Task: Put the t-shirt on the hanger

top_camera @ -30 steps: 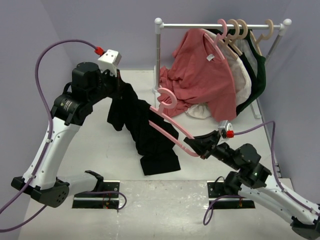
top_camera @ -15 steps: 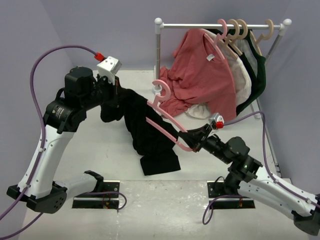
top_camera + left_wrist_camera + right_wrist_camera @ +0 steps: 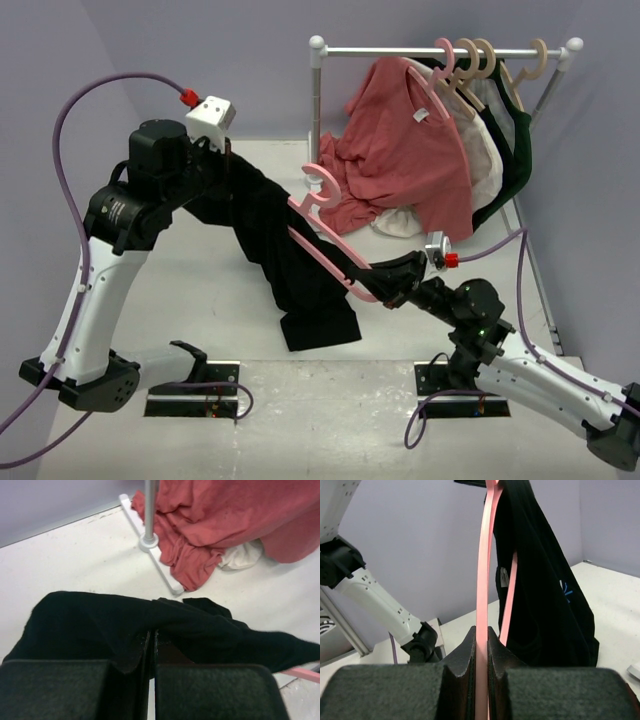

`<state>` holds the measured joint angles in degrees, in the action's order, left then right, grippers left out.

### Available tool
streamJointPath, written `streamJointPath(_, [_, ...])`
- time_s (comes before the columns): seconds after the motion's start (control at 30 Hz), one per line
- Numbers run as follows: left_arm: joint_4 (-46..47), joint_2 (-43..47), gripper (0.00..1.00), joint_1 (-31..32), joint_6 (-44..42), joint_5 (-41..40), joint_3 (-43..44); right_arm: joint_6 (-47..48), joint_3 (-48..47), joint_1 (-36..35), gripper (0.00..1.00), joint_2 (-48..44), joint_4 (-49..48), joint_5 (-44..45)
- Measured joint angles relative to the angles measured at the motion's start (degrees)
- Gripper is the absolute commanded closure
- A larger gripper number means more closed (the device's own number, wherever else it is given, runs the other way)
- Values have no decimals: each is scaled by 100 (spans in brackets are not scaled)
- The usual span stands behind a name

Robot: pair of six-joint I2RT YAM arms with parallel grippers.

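- Left gripper (image 3: 151, 647): jaws pinched tight on a fold of the black t-shirt (image 3: 290, 258), held above the table (image 3: 180, 290).
- T-shirt: hangs from that grip, lower edge on the tabletop, cloth lying against the pink hanger (image 3: 322, 241).
- Right gripper (image 3: 481, 642): clamped on one end of the hanger, whose hook tilts up, just beside the salmon-red shirt (image 3: 410, 150) on the rack (image 3: 400, 50).

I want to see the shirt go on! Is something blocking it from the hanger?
Nothing visible. The t-shirt, pinched by the left gripper, hangs right against the hanger in the right gripper.
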<state>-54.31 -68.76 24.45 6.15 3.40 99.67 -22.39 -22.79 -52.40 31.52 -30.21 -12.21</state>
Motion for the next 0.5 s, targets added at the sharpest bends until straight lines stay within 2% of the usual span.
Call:
streamJointPath(0.2, [-325, -312, 100, -2, -35, -263, 611, 182, 0, 34, 100, 32, -5, -45])
streamJointPath(0.33, [-331, -197, 100, 9, -173, 414, 718, 271, -2, 34, 100, 29, -50, -46])
streamJointPath(0.5, [-238, -40, 100, 295, -323, 1122, 285, 268, -43, 34, 100, 123, -36, 12])
